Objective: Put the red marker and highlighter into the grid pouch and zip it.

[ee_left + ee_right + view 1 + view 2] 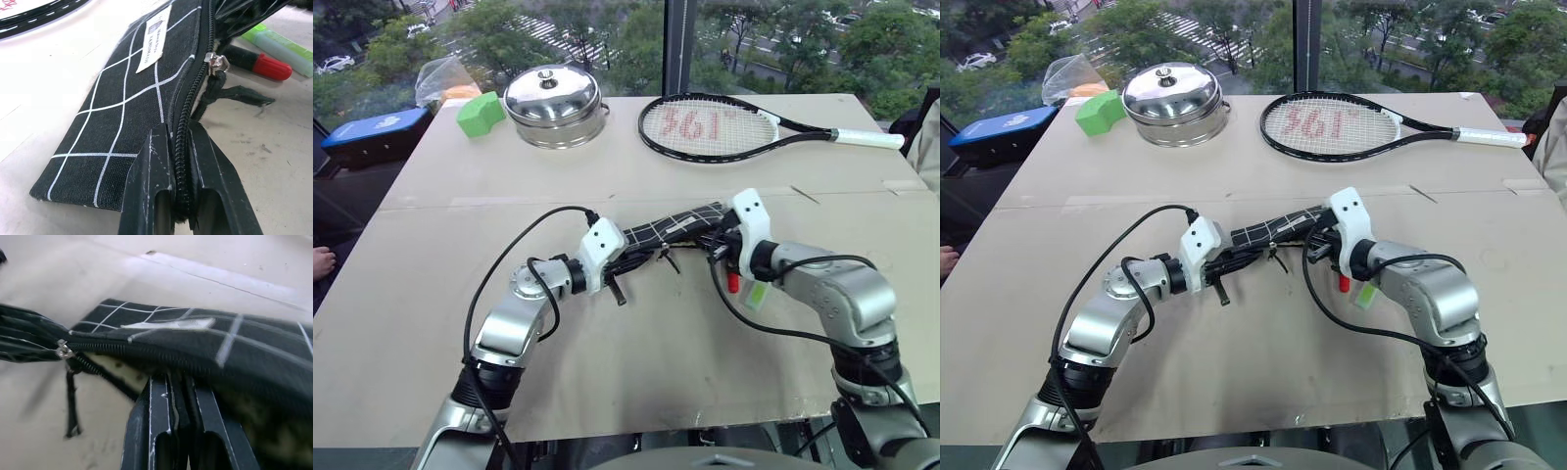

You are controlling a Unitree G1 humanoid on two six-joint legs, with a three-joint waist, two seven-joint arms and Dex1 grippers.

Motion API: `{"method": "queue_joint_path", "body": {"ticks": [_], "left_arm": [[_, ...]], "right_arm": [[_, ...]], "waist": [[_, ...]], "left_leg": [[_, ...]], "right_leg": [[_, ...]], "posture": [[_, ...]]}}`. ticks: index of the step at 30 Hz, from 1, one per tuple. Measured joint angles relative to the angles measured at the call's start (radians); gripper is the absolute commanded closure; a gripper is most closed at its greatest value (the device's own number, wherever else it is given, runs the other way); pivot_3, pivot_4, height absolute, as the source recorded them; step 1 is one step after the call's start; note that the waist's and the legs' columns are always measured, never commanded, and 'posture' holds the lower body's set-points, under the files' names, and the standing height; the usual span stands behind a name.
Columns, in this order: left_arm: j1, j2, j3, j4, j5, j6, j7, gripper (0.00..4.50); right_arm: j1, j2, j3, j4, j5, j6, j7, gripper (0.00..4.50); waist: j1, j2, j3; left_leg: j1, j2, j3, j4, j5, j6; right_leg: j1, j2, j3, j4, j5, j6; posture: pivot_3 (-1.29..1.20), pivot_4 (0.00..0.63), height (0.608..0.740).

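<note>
Both grippers clamp the grid pouch [671,227] at frame centre.
Left gripper [177,196] and right gripper [182,401] pinch its zipper edge — red marker [257,62] and highlighter [279,46] lie outside.

Grid pouch [132,112]: black fabric, thin white grid lines, small white label with dark print; black zipper teeth, silver slider [216,61], black pull cord [234,93].
Red marker [257,62]: black barrel, red end.
Highlighter [281,46]: translucent yellow-green, brighter green cap.
Left pincer [178,196] and right pincer [181,431]: black fingers, pale scuff marks along the edges; white housings and grey metal arms in the head views.
Desk [607,166]: pale tan-beige.
Pot [553,106]: shiny silver steel, lid included.
Foam block [478,113]: bright green.
Racket [715,127]: black frame, white strings with red marking, white grip.
</note>
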Motion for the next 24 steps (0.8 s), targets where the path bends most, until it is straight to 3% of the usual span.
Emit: {"method": "queue_joint_path", "body": {"ticks": [3,9,10,11,18,19,24], "left_arm": [[-0.008,0.001,-0.006,0.0,0.004,0.002,0.002,4.5],[-0.03,0.01,-0.022,0.005,0.038,0.018,0.027,4.5],[-0.031,0.01,-0.026,0.007,0.04,0.021,0.03,4.5],[-0.031,0.009,-0.029,0.009,0.043,0.027,0.035,4.5],[-0.032,0.008,-0.03,0.01,0.048,0.06,0.056,4.5],[-0.032,0.008,-0.03,0.01,0.048,0.063,0.057,4.5],[-0.035,0.005,-0.032,0.01,0.036,0.08,0.059,4.5]], "right_arm": [[-0.071,-0.064,0.209,0.046,-0.164,-0.215,0.05,4.4],[-0.203,-0.145,0.465,0.221,-0.483,-0.546,0.135,4.4],[-0.21,-0.147,0.48,0.242,-0.51,-0.578,0.144,3.89],[-0.219,-0.145,0.492,0.274,-0.547,-0.622,0.151,3.69],[-0.249,-0.145,0.497,0.352,-0.676,-0.752,0.211,0.32],[-0.249,-0.146,0.494,0.356,-0.689,-0.763,0.217,0.04],[-0.21,-0.155,0.436,0.312,-0.707,-0.757,0.264,0.04]], "waist": [[-0.003,0.0,0.0],[-0.001,-0.001,0.0],[-0.001,-0.001,0.0],[-0.001,-0.001,0.0],[-0.001,-0.001,0.0],[-0.001,-0.001,0.0],[0.002,-0.001,0.0]], "left_leg": [[0.0,0.0,0.0,0.0,0.0,0.0],[0.0,0.0,0.001,0.0,0.002,-0.004],[0.0,0.0,0.001,0.0,0.002,-0.004],[0.0,0.0,0.001,0.0,0.003,-0.004],[0.0,0.0,0.001,0.0,0.003,-0.005],[0.0,0.0,0.001,0.0,0.003,-0.005],[0.0,0.0,0.0,0.0,0.003,-0.005]], "right_leg": [[0.0,0.0,0.0,0.0,-0.001,0.001],[0.0,0.0,0.0,0.0,-0.001,0.001],[0.0,0.0,0.0,0.0,-0.001,0.002],[0.0,0.0,0.0,0.0,-0.001,0.002],[0.0,0.0,0.0,0.0,-0.001,0.002],[0.0,0.0,0.0,0.0,-0.001,0.002],[0.0,-0.001,0.0,0.0,-0.001,0.002]], "posture": [[0.0,0.15,0.74],[0.0,0.15,0.74],[0.0,0.15,0.74],[0.0,0.15,0.74],[0.0,0.15,0.74],[0.0,0.15,0.74],[0.0,0.15,0.74]]}}
